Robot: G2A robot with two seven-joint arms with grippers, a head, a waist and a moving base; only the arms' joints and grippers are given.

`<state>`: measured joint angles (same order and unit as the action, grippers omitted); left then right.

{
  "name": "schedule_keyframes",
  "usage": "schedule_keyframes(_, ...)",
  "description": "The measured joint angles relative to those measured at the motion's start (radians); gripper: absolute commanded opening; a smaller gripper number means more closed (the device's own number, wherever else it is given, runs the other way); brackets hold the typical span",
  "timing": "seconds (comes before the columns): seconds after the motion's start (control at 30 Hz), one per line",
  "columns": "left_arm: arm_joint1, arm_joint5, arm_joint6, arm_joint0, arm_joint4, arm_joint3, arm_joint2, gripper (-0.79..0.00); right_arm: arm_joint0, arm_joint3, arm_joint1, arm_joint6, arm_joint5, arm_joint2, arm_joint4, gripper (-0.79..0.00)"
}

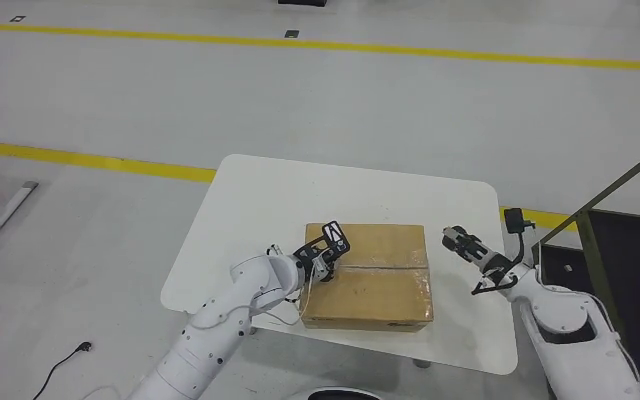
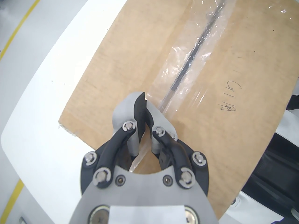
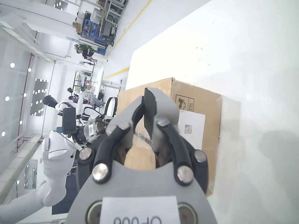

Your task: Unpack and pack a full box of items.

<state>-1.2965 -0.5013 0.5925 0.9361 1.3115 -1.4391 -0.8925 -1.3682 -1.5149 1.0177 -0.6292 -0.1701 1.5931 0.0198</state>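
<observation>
— Flagging risks first: we see the box (image 1: 370, 275) shut on the table (image 1: 250, 200), with tape (image 2: 198, 54) along its centre seam; the left gripper (image 2: 143, 100) is closed over that seam at the box's left end, nothing visible between its pads.
— Agreed; the right gripper (image 3: 146, 101) is slightly open, holding nothing, just off the box's right end and apart from it.
— The tape looks slit partway; we can't tell if it's slit all the way; if it's not, prying could drag the whole box, since nothing pins it.
— And the box sits near the table's near edge; we judge a pull toward the robot could tip it off.
— For room, bare tabletop shows beyond the box and to its left, with less on the right, where the right gripper hangs; we'd unload to the far side.
</observation>
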Motion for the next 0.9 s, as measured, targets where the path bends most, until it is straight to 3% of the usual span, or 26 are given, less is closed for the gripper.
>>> schedule_keyframes(0.47,-0.002,-0.003,-0.001,0.001,0.001,-0.004,0.001,-0.785,0.012,0.045,-0.007,-0.184,0.016,-0.050,0.015,-0.462)
schedule_keyframes(0.7,-0.003,-0.006,-0.004,-0.002,0.004,0.003,0.002,-0.785,0.016,0.053,-0.010,-0.215,0.006,-0.054,0.001,-0.785)
schedule_keyframes(0.9,-0.004,-0.008,-0.009,-0.004,0.003,0.009,0.002,-0.785,0.022,0.053,-0.012,-0.214,0.010,-0.059,0.022,-0.785)
